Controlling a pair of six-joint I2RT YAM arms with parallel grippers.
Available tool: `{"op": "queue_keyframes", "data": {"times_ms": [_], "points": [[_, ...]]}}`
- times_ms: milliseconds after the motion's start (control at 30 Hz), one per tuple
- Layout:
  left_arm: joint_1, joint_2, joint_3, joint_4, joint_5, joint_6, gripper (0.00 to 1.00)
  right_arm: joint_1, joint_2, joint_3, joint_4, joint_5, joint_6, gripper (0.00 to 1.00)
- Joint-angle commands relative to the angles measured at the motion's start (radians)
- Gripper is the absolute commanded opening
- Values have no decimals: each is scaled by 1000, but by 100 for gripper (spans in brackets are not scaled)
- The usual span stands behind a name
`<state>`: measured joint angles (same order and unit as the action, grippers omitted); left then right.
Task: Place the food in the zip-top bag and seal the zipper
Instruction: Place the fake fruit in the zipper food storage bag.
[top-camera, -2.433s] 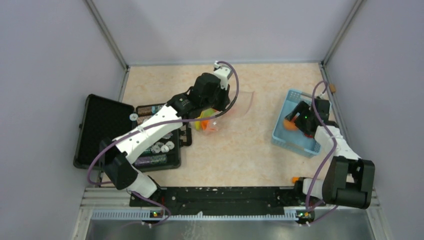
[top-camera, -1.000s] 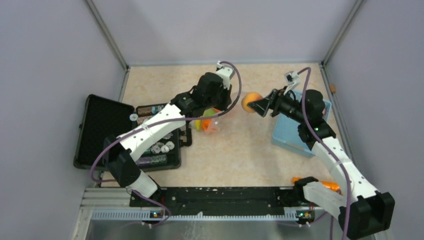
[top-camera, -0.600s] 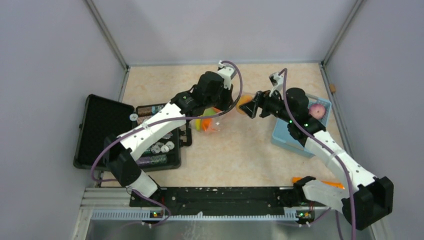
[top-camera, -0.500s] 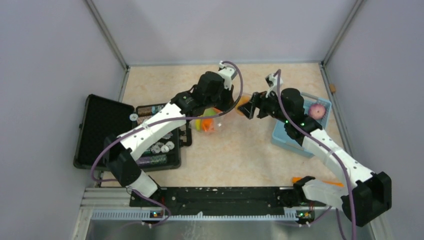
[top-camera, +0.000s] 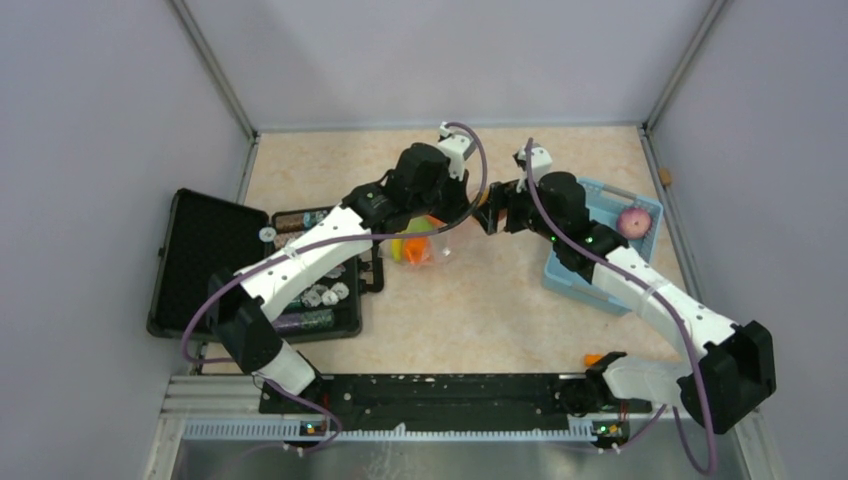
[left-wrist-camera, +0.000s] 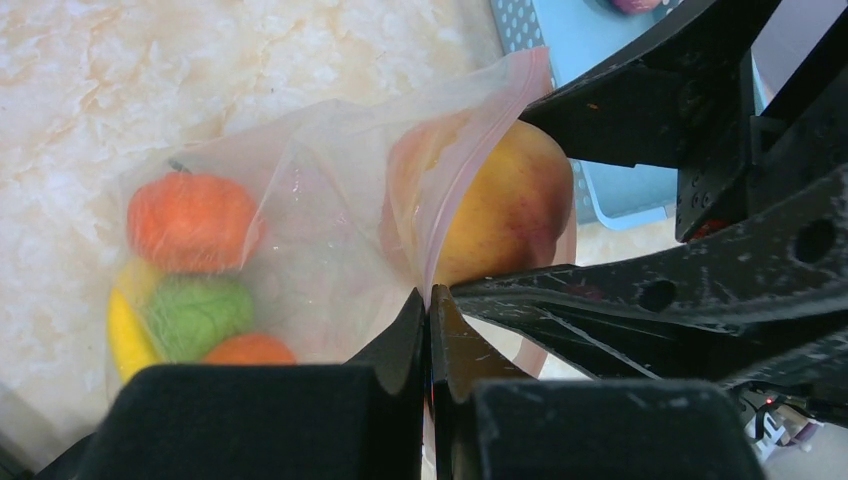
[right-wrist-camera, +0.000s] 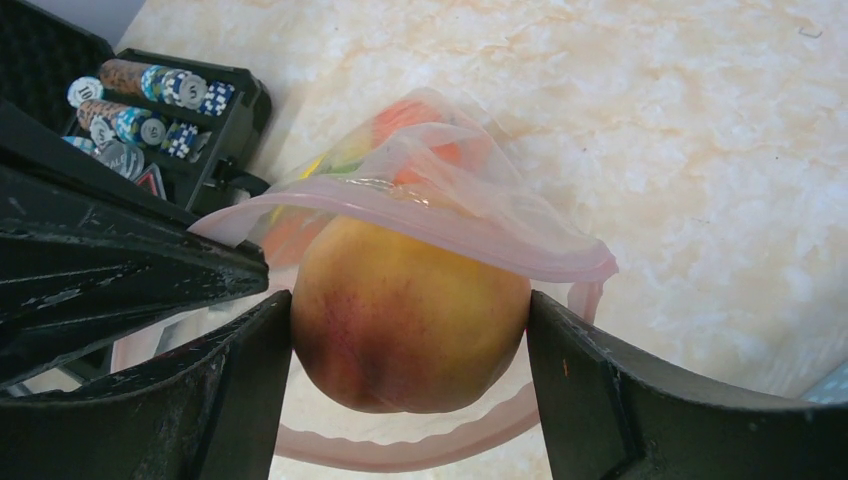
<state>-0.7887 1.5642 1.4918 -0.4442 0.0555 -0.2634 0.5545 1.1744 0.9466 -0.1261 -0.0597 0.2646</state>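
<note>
Right gripper (right-wrist-camera: 408, 305): its two black fingers (right-wrist-camera: 245, 395) stand apart, clamped on either flank of a round, glossy yellow-and-red fruit (right-wrist-camera: 410, 320). The fruit sits in the open mouth of the zip-top bag (left-wrist-camera: 300, 200). One lip of the pinkish zipper strip (right-wrist-camera: 450, 235) crosses its far side, the other lip loops below it, and in the left wrist view part of the fruit shows through the film. Left gripper (left-wrist-camera: 428, 310): fingers pressed together, pinching the bag's rim at the strip and holding that lip up just beside the fruit and the right fingers. The two grippers are close enough that each blocks much of the other's wrist view. The bag is clear, thin and crinkled, and lies on the beige marbled table (top-camera: 480, 310) near its middle. Inside it, at the closed end, are an orange fruit (left-wrist-camera: 190, 220) with a dark stem, a green fruit (left-wrist-camera: 195, 315), a yellow fruit (left-wrist-camera: 125, 335) and a second orange piece (left-wrist-camera: 245, 350). The slider cannot be made out. To the left of the bag, an open black case (top-camera: 205, 262) holds rows of round tokens (right-wrist-camera: 150, 105); some of their markings can be read in the right wrist view. To the right, a light-blue basket (top-camera: 600, 285) holds a pink fruit (top-camera: 632, 221), well apart from the bag.
</note>
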Motion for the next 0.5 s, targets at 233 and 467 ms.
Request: {"op": "queue_keyframes", "data": {"times_ms": [233,467], "points": [[-6,-61,-4,41,-26,6,0,13,-2,36,51,-3,38,79],[-5,-67,-6,35,-24,0,0,13,-16,44,34,-31,39,82]]}}
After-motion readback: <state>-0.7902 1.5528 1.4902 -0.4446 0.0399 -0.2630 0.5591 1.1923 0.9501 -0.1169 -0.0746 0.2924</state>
